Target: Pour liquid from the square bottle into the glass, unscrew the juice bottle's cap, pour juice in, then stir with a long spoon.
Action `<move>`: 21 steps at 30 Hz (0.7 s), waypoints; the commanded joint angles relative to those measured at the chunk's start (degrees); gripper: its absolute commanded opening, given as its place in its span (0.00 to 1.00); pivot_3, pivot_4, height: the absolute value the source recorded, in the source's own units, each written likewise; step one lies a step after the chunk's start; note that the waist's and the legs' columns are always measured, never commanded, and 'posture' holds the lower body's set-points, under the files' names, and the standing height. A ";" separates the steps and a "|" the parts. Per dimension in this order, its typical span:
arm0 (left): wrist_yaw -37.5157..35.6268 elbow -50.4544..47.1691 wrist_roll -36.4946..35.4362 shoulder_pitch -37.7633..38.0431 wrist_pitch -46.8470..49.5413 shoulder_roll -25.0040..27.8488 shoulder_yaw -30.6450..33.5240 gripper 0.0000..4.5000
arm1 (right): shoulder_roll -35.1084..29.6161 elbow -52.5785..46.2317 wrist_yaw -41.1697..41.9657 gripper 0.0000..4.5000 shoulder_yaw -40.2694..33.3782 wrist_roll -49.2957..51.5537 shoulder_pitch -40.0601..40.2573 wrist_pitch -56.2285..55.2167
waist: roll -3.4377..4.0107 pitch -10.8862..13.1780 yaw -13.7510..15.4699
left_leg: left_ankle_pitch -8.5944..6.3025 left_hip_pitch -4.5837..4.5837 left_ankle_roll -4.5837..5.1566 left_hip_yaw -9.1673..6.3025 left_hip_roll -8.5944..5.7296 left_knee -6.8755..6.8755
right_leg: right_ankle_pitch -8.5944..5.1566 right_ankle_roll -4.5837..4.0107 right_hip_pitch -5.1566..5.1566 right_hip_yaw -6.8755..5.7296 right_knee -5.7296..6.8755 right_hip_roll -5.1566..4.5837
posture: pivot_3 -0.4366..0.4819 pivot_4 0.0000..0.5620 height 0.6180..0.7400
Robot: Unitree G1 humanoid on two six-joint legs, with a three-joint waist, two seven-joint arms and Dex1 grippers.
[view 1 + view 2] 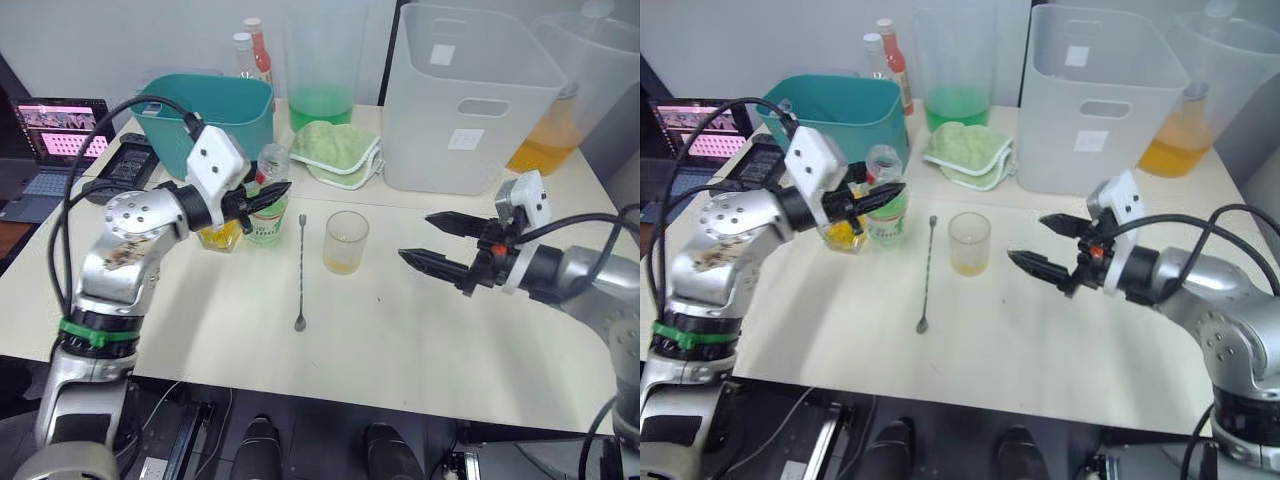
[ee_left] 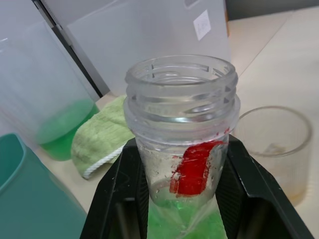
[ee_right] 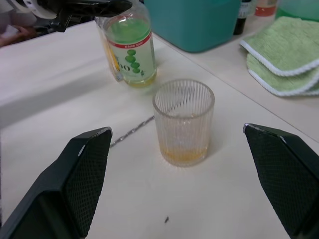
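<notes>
Left end effector [image 1: 270, 195] is clamped on the neck of the juice bottle [image 1: 267, 212], which is being lifted off the bench [image 1: 400, 340] beside the square bottle [image 1: 221, 236]; from the left wrist view I can see its mouth is open, the cap already off. Right end effector [image 1: 437, 243] hovers with its fingers wide apart, facing the glass [image 1: 346, 242] from near by. I see a thin layer of amber liquid in the glass, so I judge the square-bottle pour done and the juice pour in hand. Next I'd carry the juice bottle over the glass and tilt it slowly, perhaps steadying the glass. Long spoon [image 1: 300, 272] lies flat just beside the glass, untouched
</notes>
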 commanded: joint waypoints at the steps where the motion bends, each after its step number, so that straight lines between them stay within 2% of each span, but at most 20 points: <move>1: 2.92 8.83 7.41 -5.41 -13.90 -1.80 -0.83 0.30 | -1.97 -4.60 -0.82 1.00 -4.47 2.44 3.00 0.90 | -0.01 0.00 0.02 | 0.00 -0.02 0.00 0.00 0.00 0.01 | 0.00 0.00 -0.01 -0.01 0.00 0.00 | 0.48 0.27 0.95; 5: 3.64 20.72 11.90 -10.58 -24.18 -4.60 -2.31 0.30 | -4.12 -6.02 -1.42 1.00 -7.19 3.74 6.23 1.73 | -0.03 0.01 0.08 | 0.01 -0.06 -0.01 0.00 0.00 0.05 | 0.00 0.00 0.00 -0.01 -0.02 -0.01 | 0.48 0.27 0.95; 9: 5.37 29.93 15.28 -14.78 -33.16 -7.77 -3.39 0.30 | -3.12 -8.92 -4.29 1.00 -8.32 4.56 9.14 1.36 | -0.03 0.01 -0.08 | 0.01 -0.07 -0.01 0.00 0.00 0.02 | 0.00 0.01 -0.01 -0.01 -0.01 0.00 | 0.48 0.27 0.95; 14: 7.52 37.08 19.05 -17.23 -39.59 -9.55 -4.12 0.30 | -1.53 -9.95 -9.08 1.00 -8.85 8.13 9.65 1.99 | -0.03 0.01 -0.21 | 0.03 -0.08 -0.04 0.00 0.00 0.03 | 0.00 0.02 0.00 -0.02 0.01 0.00 | 0.48 0.27 0.95; 21: 14.39 46.15 27.94 -20.72 -49.87 -10.22 -7.53 0.30 | -1.33 -11.27 -13.80 1.00 -9.12 11.17 11.15 2.22 | -0.04 0.01 -0.01 | 0.05 -0.09 -0.07 0.00 0.00 0.03 | 0.00 0.03 0.01 -0.02 0.01 -0.01 | 0.48 0.27 0.95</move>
